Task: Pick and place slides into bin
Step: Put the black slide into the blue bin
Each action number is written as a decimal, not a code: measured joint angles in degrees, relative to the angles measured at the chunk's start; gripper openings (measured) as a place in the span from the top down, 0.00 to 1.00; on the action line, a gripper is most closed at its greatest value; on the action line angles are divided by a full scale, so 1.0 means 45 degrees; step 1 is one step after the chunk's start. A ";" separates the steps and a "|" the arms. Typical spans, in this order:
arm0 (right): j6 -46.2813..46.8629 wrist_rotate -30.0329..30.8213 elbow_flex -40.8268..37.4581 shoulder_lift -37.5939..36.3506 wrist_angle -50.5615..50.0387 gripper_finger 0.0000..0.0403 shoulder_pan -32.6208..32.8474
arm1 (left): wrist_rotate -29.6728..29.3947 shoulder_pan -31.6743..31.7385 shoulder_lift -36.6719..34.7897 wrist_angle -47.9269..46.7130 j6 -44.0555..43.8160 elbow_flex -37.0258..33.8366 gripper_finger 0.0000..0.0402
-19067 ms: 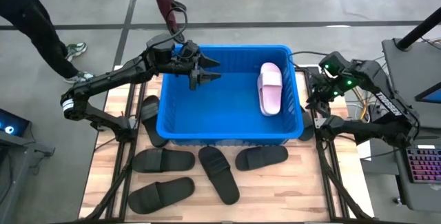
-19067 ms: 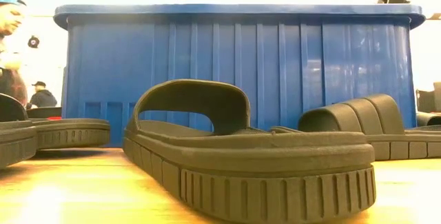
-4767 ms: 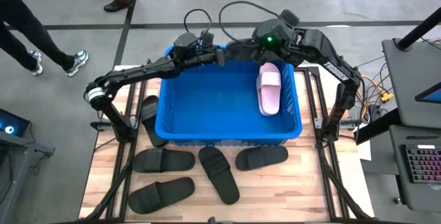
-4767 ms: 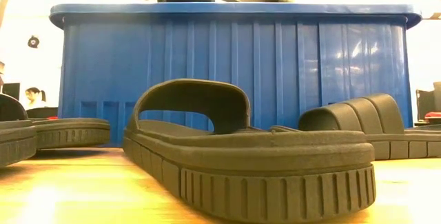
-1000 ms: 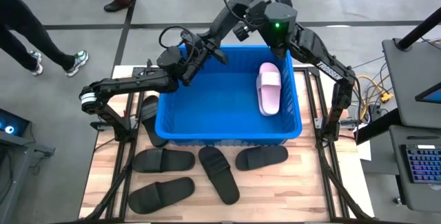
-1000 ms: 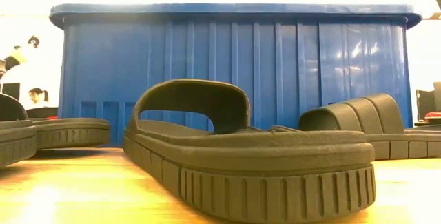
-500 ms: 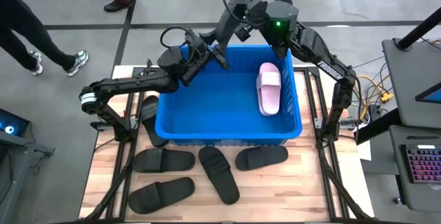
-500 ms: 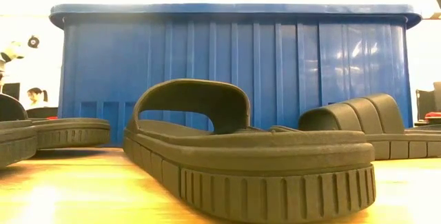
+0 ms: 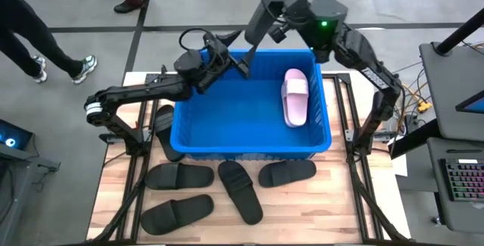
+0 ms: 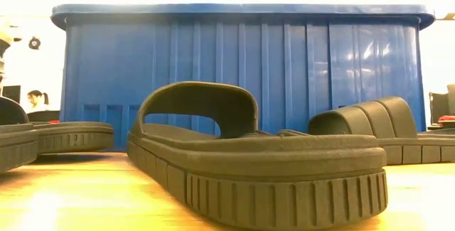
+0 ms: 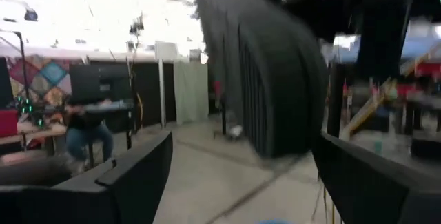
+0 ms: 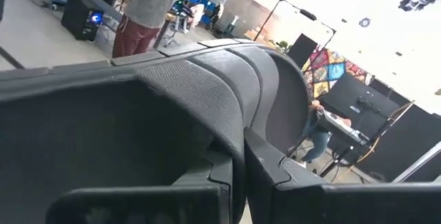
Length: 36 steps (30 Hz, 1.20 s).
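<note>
My right gripper (image 9: 286,7) is shut on a black slide (image 9: 266,11), which hangs high over the far rim of the blue bin (image 9: 249,146). My left gripper (image 9: 236,58) stands open just below the slide's lower end. In the left wrist view the slide (image 11: 269,65) shows beyond the spread fingers, apart from them. One pale pink slide (image 9: 296,96) lies sole down on the bin's floor at the right. Several black slides lie sole down on the table in front of the bin, among them one in the middle (image 9: 240,191). My right gripper pinches the slide between its two fingers at the ridged strap (image 12: 238,138), away from where the strap meets the footbed. The fingers come level from the table's right side. The slide is lifted clear and steeply tilted, its lower end (image 9: 251,44) toward the left gripper.
Another black slide (image 9: 165,131) lies beside the bin's left wall. In the low view a black slide (image 10: 256,167) fills the foreground before the bin's wall (image 10: 242,74). People stand on the floor beyond the table's far left (image 9: 30,26).
My left gripper has opened and let go of the black slide's lower end while staying over the bin's far left corner. My right gripper has carried the slide a little up and toward the table's right edge; the slide stays steeply tilted.
</note>
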 joint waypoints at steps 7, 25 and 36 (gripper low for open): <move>0.0032 0.0045 0.0024 -0.0667 -0.0868 0.98 -0.0001 | -0.0127 -0.0129 -0.0731 -0.1604 0.0006 -0.0005 0.18; 0.2193 -0.0139 0.0007 -0.0935 -0.5495 0.98 0.0000 | 0.0088 -0.0126 -0.3808 -0.5904 -0.1661 -0.0044 0.18; 0.2769 -0.1114 -0.0642 -0.0837 -0.6555 0.98 0.0000 | -0.0029 -0.0126 -0.4261 -0.7339 -0.1666 -0.0053 0.18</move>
